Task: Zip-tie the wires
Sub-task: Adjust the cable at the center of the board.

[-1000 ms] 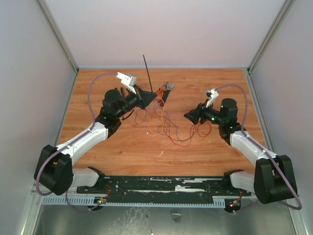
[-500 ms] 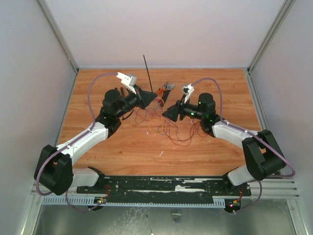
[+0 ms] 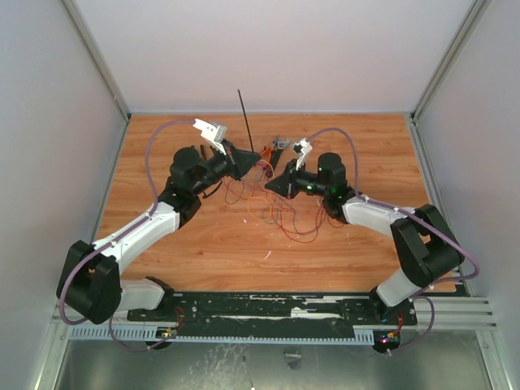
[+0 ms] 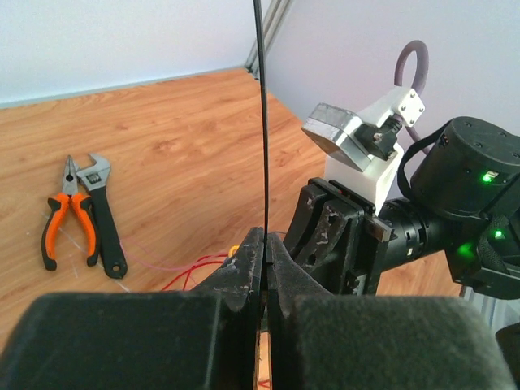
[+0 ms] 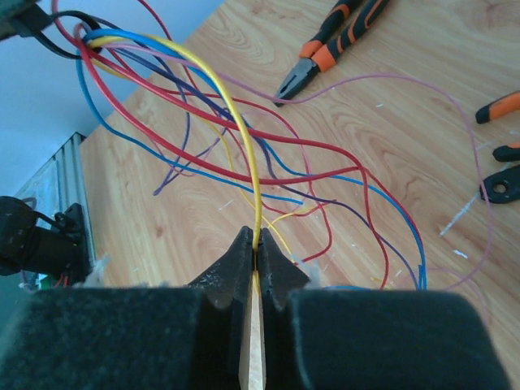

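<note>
**Colours logged**

Red, blue, yellow, purple and pink strands are seen among the wires (image 5: 255, 195). The zip tie (image 4: 262, 122) is noted as plain black. Pliers (image 4: 71, 203): orange-and-black handles. Wrench (image 4: 106, 227): black handle, grey head. Surface (image 3: 341, 260): orange-brown wood grain.

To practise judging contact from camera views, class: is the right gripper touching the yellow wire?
Touching. The right wrist view shows the right gripper closed with the yellow wire pinched between its fingertips.
</note>
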Motion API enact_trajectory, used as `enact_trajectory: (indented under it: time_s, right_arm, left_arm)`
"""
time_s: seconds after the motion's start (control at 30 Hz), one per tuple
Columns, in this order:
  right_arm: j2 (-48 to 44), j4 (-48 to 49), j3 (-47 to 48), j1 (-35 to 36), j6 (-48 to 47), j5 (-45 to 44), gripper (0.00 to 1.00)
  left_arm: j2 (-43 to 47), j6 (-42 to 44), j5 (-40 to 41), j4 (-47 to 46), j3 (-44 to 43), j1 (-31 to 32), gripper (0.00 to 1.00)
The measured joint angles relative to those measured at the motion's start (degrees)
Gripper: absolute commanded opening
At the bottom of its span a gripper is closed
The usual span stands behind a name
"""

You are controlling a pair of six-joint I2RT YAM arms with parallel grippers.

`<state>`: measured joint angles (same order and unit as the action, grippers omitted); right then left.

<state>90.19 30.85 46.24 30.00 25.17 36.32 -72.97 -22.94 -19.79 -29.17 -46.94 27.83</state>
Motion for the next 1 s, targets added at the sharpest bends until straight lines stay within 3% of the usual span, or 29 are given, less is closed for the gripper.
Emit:
enact_trajectory:
  time_s: [0.33,0.67,1.0]
  right_arm:
    - [-6.5,-5.7,-4.2,-1.3,-3.2,-3.8,0.0]
    - [-15.7,-14.5,-7.6,-11.0,-8.0,-5.5,0.0]
    - [-19.5,-18.6,-9.2,-14.9,-10.6,-5.4,0.0]
  left_arm:
    - [0.0,0.2,0.5,0.7,0.0,0.0,0.0]
    - [0.0,0.6,0.7,1.0,0.0,0.0,0.0]
    - [0.0,0.6,0.7,1.0,0.0,0.0,0.0]
